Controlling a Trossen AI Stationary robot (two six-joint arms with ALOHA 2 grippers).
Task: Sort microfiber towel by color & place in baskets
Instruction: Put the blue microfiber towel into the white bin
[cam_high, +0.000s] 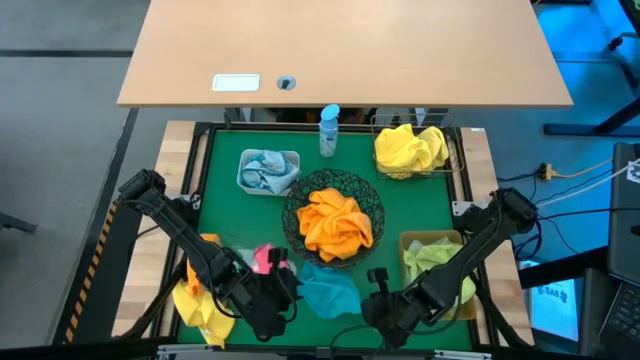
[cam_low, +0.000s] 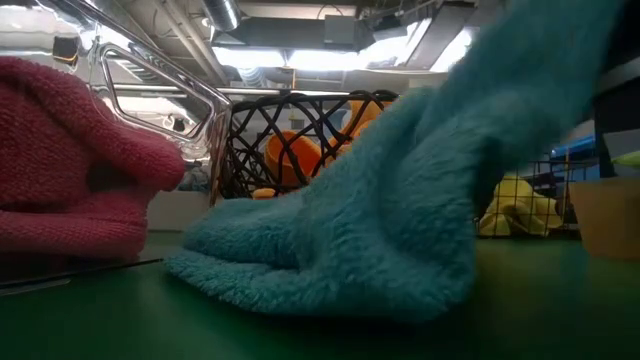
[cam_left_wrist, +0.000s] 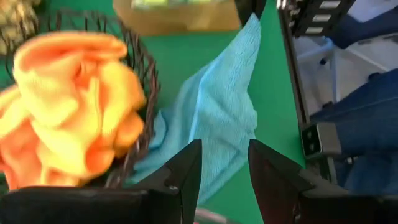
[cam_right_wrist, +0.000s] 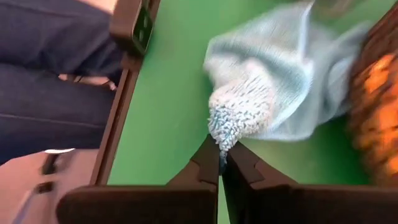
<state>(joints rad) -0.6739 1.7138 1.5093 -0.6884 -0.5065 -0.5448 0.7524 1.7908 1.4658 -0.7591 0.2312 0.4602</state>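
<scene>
A teal towel (cam_high: 328, 287) lies on the green mat near the front edge, in front of the black wire bowl (cam_high: 375, 200) that holds an orange towel (cam_high: 335, 222). My right gripper (cam_high: 376, 282) is shut on the teal towel's right end. That end rises from the mat in the low view, where the teal towel (cam_low: 400, 200) fills the middle. My left gripper (cam_left_wrist: 224, 171) stands open just left of the teal towel and touches nothing. A pink towel (cam_high: 265, 259) lies beside the left arm. My right gripper pinches a bunched tip of the teal towel (cam_right_wrist: 222, 132) between its two fingers, slanting down from the near right. That tip is lifted off the mat. The towel slopes down from it, and its left part (cam_low: 260, 265) lies on the table.
A white tub (cam_high: 245, 170) holds a pale blue towel. The square wire basket (cam_high: 452, 160) holds yellow towels, the tan bin (cam_high: 412, 242) a yellow-green one. A yellow towel (cam_high: 198, 303) lies at the near left. A blue-capped bottle (cam_high: 329, 130) stands at the back.
</scene>
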